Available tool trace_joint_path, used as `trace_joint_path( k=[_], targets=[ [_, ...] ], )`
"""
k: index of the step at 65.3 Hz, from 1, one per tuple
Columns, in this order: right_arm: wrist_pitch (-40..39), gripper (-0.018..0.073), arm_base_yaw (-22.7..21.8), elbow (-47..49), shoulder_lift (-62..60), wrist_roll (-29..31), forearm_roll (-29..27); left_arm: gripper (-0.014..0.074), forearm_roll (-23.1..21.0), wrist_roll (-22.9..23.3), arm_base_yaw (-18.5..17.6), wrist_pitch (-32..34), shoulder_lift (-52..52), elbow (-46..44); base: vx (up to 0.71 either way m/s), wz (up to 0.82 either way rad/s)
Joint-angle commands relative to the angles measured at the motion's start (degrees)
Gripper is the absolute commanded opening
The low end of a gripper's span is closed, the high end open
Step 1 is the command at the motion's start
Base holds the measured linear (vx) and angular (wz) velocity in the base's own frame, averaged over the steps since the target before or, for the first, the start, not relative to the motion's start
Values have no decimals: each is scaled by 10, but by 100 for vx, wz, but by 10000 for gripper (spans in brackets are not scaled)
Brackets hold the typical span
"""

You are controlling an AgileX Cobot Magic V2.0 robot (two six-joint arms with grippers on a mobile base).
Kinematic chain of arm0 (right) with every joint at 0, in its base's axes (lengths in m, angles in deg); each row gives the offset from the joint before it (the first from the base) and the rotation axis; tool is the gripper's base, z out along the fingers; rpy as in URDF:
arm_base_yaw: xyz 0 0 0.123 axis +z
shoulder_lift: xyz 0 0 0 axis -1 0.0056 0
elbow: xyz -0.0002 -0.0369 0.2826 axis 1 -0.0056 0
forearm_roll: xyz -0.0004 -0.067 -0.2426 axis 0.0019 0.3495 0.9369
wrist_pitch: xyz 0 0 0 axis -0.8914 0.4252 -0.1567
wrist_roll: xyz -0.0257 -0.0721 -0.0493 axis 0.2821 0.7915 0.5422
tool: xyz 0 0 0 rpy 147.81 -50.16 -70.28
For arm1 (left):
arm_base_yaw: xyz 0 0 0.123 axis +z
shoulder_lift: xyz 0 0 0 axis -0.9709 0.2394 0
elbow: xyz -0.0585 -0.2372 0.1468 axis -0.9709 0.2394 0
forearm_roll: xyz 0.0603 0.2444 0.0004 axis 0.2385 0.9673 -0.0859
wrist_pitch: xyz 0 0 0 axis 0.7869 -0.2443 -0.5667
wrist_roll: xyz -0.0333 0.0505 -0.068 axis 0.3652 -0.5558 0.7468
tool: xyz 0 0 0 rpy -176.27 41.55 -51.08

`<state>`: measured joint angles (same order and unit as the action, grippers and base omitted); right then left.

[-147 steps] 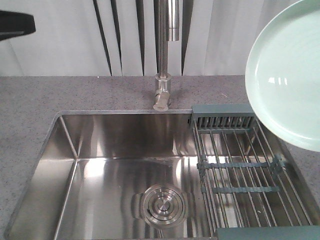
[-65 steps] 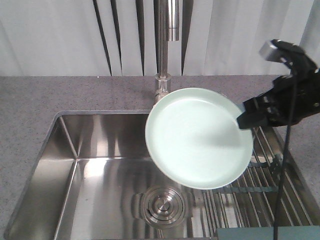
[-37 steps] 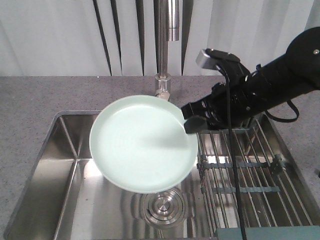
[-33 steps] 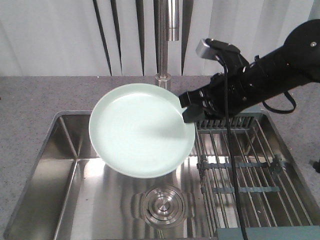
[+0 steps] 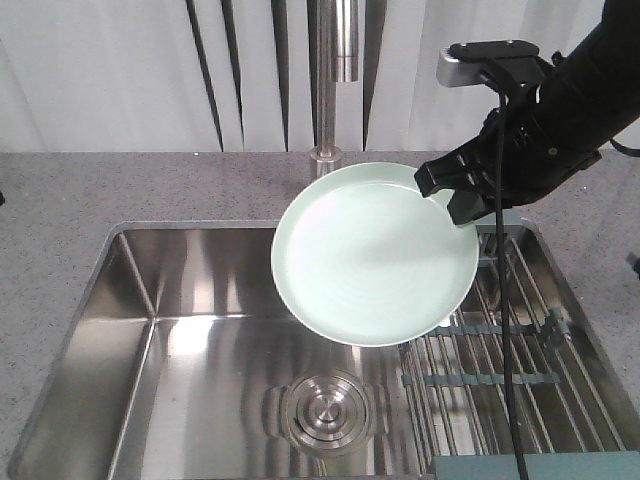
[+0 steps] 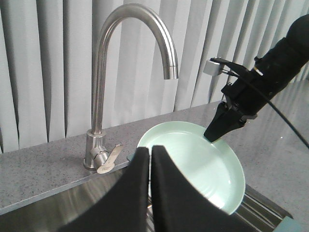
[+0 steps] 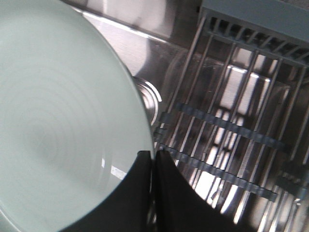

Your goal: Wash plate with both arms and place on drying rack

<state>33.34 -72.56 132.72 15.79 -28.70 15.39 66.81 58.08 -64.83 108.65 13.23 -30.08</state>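
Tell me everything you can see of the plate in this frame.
The plate is round, pale mint green, glossy, with a shallow raised rim and faint concentric rings. The right gripper pinches its rim, holding it tilted in the air over the sink and the left edge of the rack. Nothing else touches it.

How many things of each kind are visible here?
plate: 1
faucet: 1
sink: 1
drain: 1
drying rack: 1
grippers: 2 (left gripper, right gripper)
total: 7
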Motion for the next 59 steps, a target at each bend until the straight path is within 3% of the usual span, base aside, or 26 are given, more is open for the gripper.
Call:
trace_joint_path(
  k=[1,6,14,23,32,39,51,59],
  targets=[
    [21,-5,0,7,-37,11,-79,-7,20,5,-5,-19,1,-15,0,0],
    [21,-5,2,1,-40,21,-140,-7,20,5,-5,-19,1,-15,0,0],
    [4,-5,30,3,-28,27,-172,-7,20,5,-5,-18,1,-15,0,0],
    [-85,-5,41,3,-4,20,-172,-7,20,5,-5,-17,1,-15,0,0],
    [-141,-5,13,16,13,-4,-144,-7,20,5,-5,-15,1,-15,0,0],
    [-107,-5,-22,33,15,-18,-103,-7,20,5,-5,-14,1,-15,0,0],
    [23,-5,-57,40,3,-15,-24,-7,20,5,-5,-13,1,-15,0,0],
    [21,-5,-58,12,-39,-12,-37,-7,20,5,-5,-13,2,-15,0,0]
  ],
)
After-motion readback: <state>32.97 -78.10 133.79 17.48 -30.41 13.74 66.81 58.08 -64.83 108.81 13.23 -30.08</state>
